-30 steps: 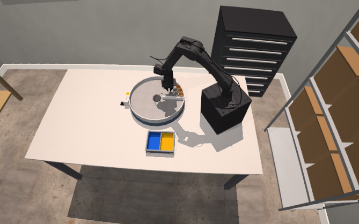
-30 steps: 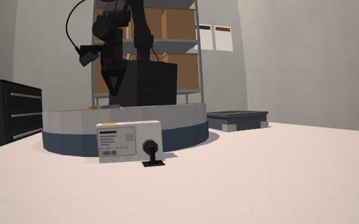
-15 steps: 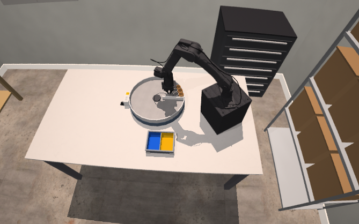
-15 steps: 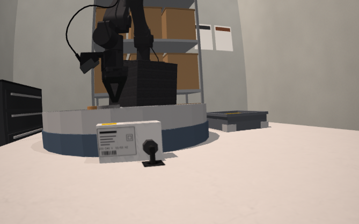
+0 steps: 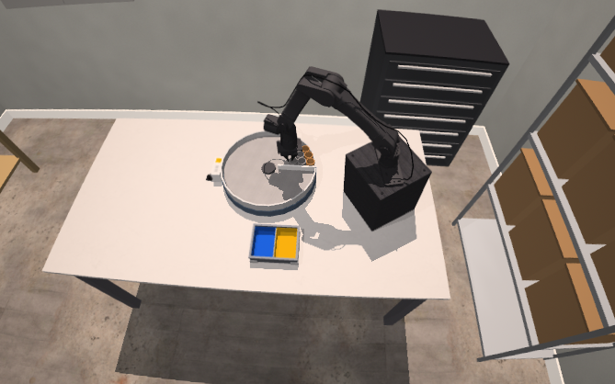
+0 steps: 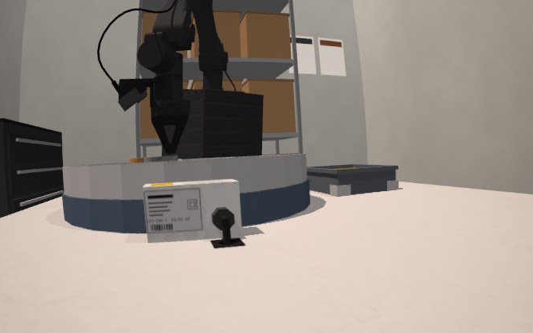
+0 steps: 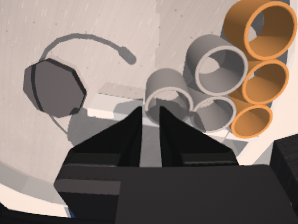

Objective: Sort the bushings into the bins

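Observation:
My gripper (image 5: 290, 160) (image 6: 170, 151) (image 7: 150, 113) points down over the turntable (image 5: 271, 208) (image 6: 90, 182). Its fingers stand a little apart with nothing between them. In the wrist view the fingertips overlap the near edge of a steel bushing (image 7: 166, 77). A larger steel bushing (image 7: 192, 56) and a smaller steel bushing (image 7: 221, 107) are to its right. Three bronze bushings (image 7: 235, 22) (image 5: 305, 149) touch or nearly touch in a column further right. The blue bin (image 5: 264, 242) and yellow bin (image 5: 286, 242) share one tray in front of the turntable; both look empty.
A pale straight bar (image 5: 296, 168) crosses the turntable beside the bushings. A dark round hub (image 5: 268, 167) (image 7: 57, 90) is near the turntable's middle. The turntable has a raised rim. A white box (image 6: 191, 210) stands outside it. The arm's black base (image 5: 381, 190) is at right.

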Robot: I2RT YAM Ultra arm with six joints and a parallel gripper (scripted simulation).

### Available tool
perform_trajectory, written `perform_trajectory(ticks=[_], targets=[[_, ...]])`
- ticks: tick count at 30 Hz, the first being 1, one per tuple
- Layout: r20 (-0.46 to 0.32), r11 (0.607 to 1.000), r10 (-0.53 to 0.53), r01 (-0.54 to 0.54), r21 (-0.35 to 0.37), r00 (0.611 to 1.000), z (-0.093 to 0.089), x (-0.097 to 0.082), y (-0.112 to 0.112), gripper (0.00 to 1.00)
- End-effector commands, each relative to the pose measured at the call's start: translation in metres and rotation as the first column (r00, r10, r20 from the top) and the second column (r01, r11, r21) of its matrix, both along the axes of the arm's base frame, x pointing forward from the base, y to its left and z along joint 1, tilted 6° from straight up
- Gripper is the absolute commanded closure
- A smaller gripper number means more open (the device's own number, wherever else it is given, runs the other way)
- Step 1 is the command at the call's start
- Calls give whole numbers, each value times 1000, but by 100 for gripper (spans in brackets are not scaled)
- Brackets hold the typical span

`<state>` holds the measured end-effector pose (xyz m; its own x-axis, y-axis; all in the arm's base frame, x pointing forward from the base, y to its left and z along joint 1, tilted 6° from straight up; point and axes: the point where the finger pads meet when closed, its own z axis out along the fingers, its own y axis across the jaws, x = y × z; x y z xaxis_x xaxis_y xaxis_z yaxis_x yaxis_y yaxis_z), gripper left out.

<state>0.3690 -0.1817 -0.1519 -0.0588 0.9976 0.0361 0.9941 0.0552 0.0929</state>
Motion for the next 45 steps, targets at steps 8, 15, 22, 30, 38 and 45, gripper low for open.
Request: perform_trajectory(ticks=[8,15,22,30,38,45], targets=[[16,1000,-7,7,-21,1000,5,8,-7,86],[16,1000,-7,7,-21,1000,5,8,-7,86],[15,1000,-7,7,-20,1000,5,8,-8,86],[2,1000,-9,9,-14,1000,1,4,-9,86],[3,1000,-9,9,-14,1000,1,4,-9,86],[3,1000,-9,9,-14,1000,1,4,-9,86]])
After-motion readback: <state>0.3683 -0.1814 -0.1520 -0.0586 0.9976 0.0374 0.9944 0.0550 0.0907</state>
